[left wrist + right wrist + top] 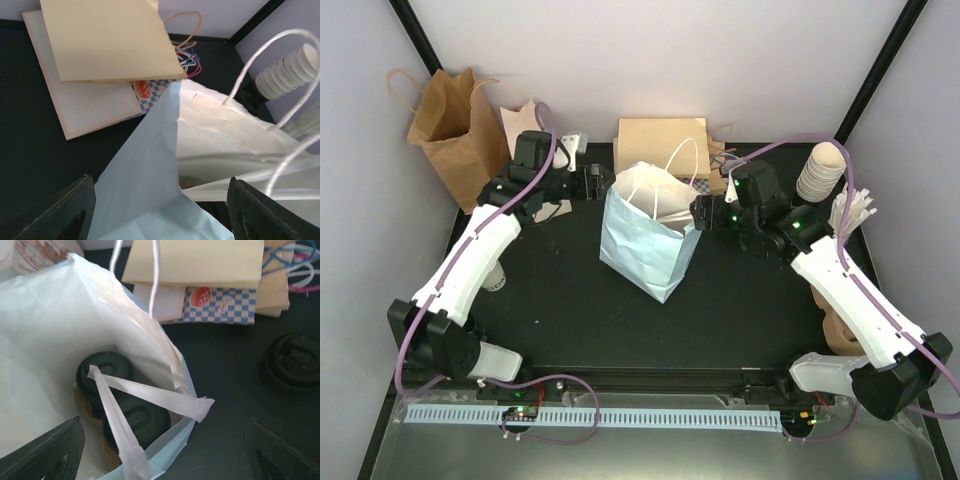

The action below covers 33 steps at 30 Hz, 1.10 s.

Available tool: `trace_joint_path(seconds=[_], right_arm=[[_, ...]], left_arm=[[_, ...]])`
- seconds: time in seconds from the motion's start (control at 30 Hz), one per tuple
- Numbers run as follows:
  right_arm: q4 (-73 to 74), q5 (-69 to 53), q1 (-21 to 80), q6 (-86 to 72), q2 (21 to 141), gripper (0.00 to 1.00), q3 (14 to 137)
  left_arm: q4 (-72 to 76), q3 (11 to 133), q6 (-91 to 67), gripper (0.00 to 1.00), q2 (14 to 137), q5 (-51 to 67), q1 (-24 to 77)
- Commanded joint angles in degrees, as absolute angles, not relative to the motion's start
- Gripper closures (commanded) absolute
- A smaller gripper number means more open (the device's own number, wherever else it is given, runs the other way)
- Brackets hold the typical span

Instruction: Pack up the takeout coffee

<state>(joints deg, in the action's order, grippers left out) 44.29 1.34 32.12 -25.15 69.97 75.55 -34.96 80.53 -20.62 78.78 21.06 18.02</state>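
A light-blue paper bag (pixel 645 240) with white string handles stands open at mid-table. Inside it, in the right wrist view, two takeout coffee cups with black lids (pixel 104 371) (pixel 142 421) sit side by side, with two white paper strips (pixel 150 395) lying across them. My right gripper (pixel 162 440) is open and straddles the bag's right rim; in the top view it (pixel 703 214) is at the bag's right edge. My left gripper (pixel 162 202) is open too, with the bag's blue corner (pixel 145 170) between its wide-apart fingers. From above it (pixel 598 183) hovers by the bag's upper left.
A standing brown bag (pixel 450 125) is at the back left. Flat folded bags (pixel 663 145) lie behind the blue bag. A stack of bare cups (pixel 820 170) and white sticks (pixel 850 212) are at the right. A loose black lid (pixel 294 360) lies on the dark table.
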Motion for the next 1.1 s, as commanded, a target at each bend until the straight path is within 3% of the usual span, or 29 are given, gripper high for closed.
trace_joint_path(seconds=[0.0, 0.37, 0.8, 1.07], right_arm=[[46.47, 2.76, 32.16, -27.23, 71.88, 0.12, 76.69], [46.43, -0.64, 37.77, -28.17, 72.23, 0.17, 73.93], [44.73, -0.29, 42.78, -31.04, 69.48, 0.17, 65.94], [48.08, 1.31, 42.78, -28.49, 69.33, 0.05, 75.03]], left_arm=[[-37.68, 84.92, -16.74, 0.26, 82.42, 22.83, 17.75], [-45.65, 85.32, -13.96, 0.37, 86.42, 24.89, 17.84], [-42.72, 68.15, -15.55, 0.40, 76.68, 22.56, 17.84], [-46.39, 76.22, -14.24, 0.35, 75.69, 22.54, 17.84]])
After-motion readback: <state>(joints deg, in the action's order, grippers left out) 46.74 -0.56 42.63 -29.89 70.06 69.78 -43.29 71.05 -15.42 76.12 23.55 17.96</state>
